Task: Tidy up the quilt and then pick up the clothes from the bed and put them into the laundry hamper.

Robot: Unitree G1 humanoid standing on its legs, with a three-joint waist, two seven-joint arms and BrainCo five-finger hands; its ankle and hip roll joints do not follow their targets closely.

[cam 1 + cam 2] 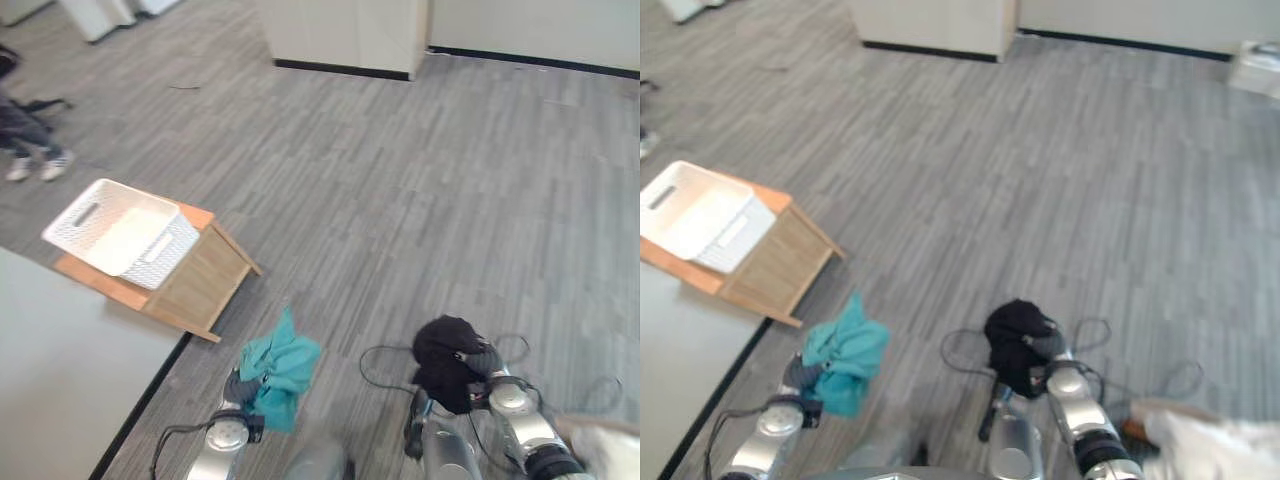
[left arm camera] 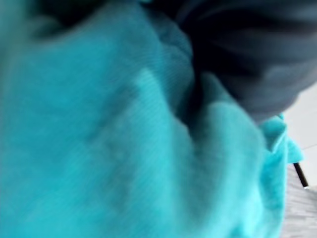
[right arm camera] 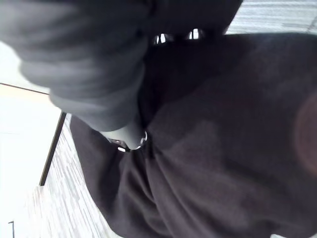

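A teal garment (image 1: 282,368) hangs bunched from my left hand (image 1: 238,386), low in the left eye view and above the floor; up close it covers the left wrist view (image 2: 124,148). A black garment (image 1: 446,358) is gathered in my right hand (image 1: 486,360), a little further right; a silver finger (image 3: 127,138) curls into it. The white perforated laundry hamper (image 1: 120,232) sits on a slanted wooden stand (image 1: 205,282) to the left, ahead of both hands and apart from them.
A pale wall with a dark edge (image 1: 60,380) fills the lower left corner. Grey plank floor (image 1: 420,200) stretches ahead. A pale cabinet (image 1: 345,35) stands at the back. A person's shoes (image 1: 35,166) are at far left. White cloth (image 1: 1220,445) lies at lower right.
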